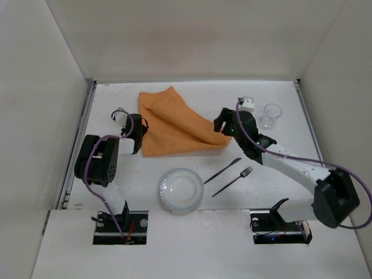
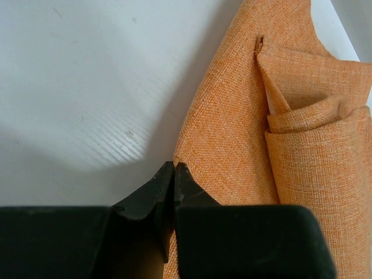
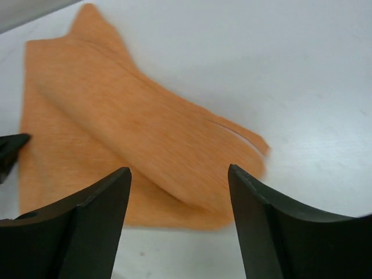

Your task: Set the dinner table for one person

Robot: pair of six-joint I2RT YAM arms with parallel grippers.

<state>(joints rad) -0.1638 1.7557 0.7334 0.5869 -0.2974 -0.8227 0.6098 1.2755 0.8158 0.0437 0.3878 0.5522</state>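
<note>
On the dinner table (image 1: 139, 177), left gripper (image 2: 174, 171) clenches the placemat (image 1: 174, 125) at its nine-o'clock edge, likely anchoring it. Right gripper (image 3: 179, 174), jaws spread, hovers at three o'clock, probably to unfold.

Plain white walls (image 1: 192, 35) on three sides; soft even light, faint shadows; white ledge (image 1: 197, 250) along near edge.

- Orange cloth placemat (image 1: 174, 123): far centre, rumpled, its right part folded over itself in a loose roll.
- Clear plate (image 1: 181, 189): near centre, in front of the placemat, apart from it.
- Dark knife (image 1: 222, 171) and dark fork (image 1: 233, 181): just right of the plate, both diagonal, side by side, not touching.
- Clear glass (image 1: 269, 115): upright, far right.
</note>
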